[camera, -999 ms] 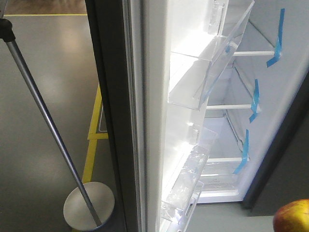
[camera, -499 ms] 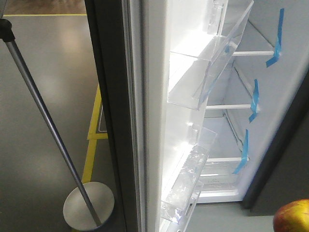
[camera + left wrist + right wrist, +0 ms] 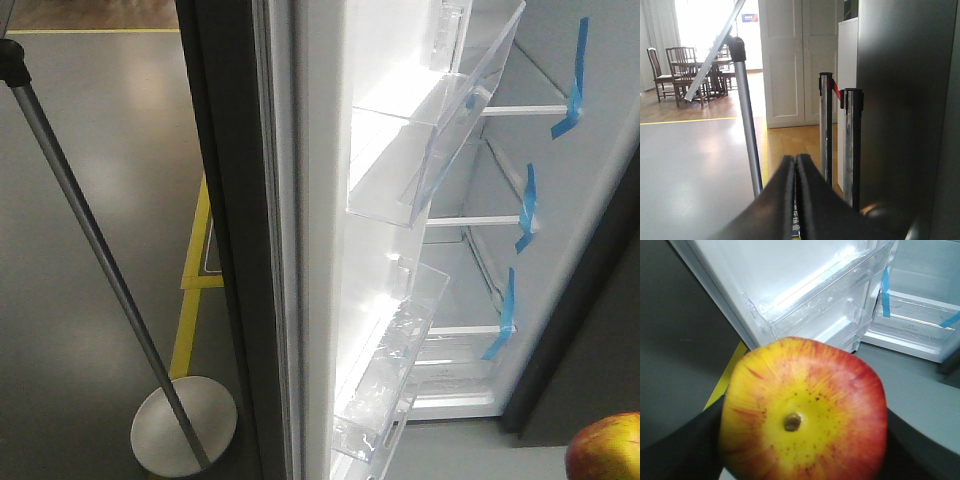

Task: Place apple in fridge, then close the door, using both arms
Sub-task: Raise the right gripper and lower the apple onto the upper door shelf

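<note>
the fridge (image 3: 575, 190) stands open, its white shelves (image 3: 520, 110) edged with blue tape (image 3: 576, 75). the door (image 3: 228, 250) is swung wide, with clear bins (image 3: 420, 150) on its white inner side. a slanted silver pole (image 3: 90, 250) stands on a round base (image 3: 185, 428) left of it. the left gripper (image 3: 795, 167) is pressed closed on nothing, near the door's dark outer face. the right gripper (image 3: 805, 450) clamps the apple (image 3: 805, 410), low in front of the fridge and outside it.

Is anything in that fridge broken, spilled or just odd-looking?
Nothing looks spilled or broken. The one oddity is the blue tape strips stuck over the ends of the white shelves inside the fridge, perhaps to hold them in place. The door stands wide open and the apple is not yet inside.
</note>
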### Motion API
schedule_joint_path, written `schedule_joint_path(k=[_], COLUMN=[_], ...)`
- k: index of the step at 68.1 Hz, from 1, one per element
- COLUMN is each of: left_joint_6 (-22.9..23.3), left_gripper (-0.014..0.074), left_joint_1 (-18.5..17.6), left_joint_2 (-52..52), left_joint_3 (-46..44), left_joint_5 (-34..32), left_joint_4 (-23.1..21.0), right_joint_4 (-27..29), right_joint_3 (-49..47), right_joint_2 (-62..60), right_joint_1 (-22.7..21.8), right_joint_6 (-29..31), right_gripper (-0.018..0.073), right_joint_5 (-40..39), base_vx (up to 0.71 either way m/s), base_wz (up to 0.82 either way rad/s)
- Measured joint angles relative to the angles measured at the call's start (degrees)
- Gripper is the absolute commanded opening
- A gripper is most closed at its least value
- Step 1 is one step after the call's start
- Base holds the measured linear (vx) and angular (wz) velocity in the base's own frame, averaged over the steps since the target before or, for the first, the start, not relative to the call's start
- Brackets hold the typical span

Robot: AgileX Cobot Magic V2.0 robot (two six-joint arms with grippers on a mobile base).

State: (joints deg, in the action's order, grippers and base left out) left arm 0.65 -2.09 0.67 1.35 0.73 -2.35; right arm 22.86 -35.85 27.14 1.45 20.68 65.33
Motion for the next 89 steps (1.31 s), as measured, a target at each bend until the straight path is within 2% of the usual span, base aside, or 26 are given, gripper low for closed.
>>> schedule_joint_path(k=[17, 33, 44, 61, 73, 89], left_joint_6=[0.0, 0.0, 0.0, 0.0, 0.0, 0.0], left_gripper=[-0.0006, -0.0006, -0.0006, -0.0006, -0.0006, -0.0006], left_joint_1=[0.0, 0.0, 0.0, 0.0, 0.0, 0.0], left_joint_2=[0.0, 0.0, 0.0, 0.0, 0.0, 0.0], left_joint_3=[0.0, 0.0, 0.0, 0.0, 0.0, 0.0], left_joint_5=[0.0, 0.0, 0.0, 0.0, 0.0, 0.0], left_joint_4=[0.0, 0.0, 0.0, 0.0, 0.0, 0.0], right_joint_4=[0.0, 0.0, 0.6, 7.4, 13.0, 23.2], right_joint_3=[0.0, -0.9, -8.2, -24.8, -34.9, -47.2], right_joint_2=[0.0, 0.5, 5.4, 19.0, 28.0, 37.9], right_joint_1=[0.0, 0.0, 0.0, 0.0, 0.0, 0.0], right_joint_6=[0.0, 0.0, 0.0, 2.1, 7.8, 16.4], right_gripper=[0.0160, 0.0162, 0.0164, 0.0168, 0.0169, 0.0172], right_joint_5=[-0.1, -8.7, -12.0, -12.4, -12.2, -11.0], base_vx=[0.00, 0.00, 0.00, 0.00, 0.00, 0.00], base_wz=[0.00, 0.00, 0.00, 0.00, 0.00, 0.00])
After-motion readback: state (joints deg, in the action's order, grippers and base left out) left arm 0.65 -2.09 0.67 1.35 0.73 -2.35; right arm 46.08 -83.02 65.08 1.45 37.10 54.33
